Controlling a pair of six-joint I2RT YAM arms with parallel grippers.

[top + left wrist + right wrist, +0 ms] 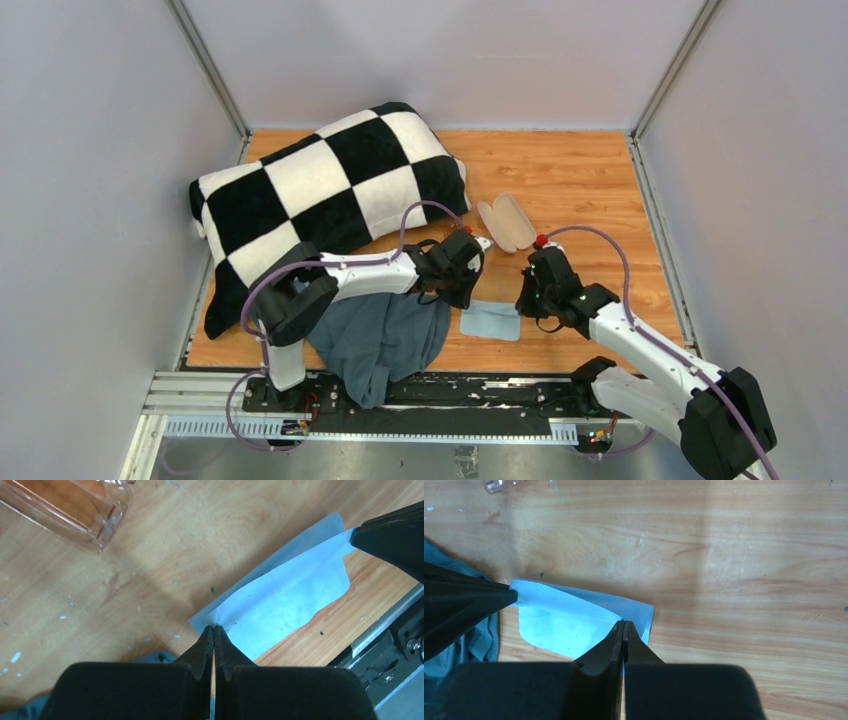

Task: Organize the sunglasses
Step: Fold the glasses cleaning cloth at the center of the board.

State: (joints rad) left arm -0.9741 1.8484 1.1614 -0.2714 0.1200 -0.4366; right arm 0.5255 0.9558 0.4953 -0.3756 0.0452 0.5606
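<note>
Left claw [214, 628] is pinched together on one corner of the light-blue cloth [295, 590], and right claw [624, 623] is pinched on the opposite edge. The cloth runs between the two tips, partly folded over itself and low over the wooden surface [580, 170]. A two-point hold probably serves to fold or flatten it without bunching. Sunglasses [65, 510] lie untouched on the surface, near the cloth but apart from it; amber lenses show in the left wrist view, and the left arm hides them from above. Pink case [507, 222] sits open beyond both claws, likely waiting for the glasses. Checkered pillow [320, 180] and grey-blue garment [385, 340] sit off left, uninvolved.
</note>
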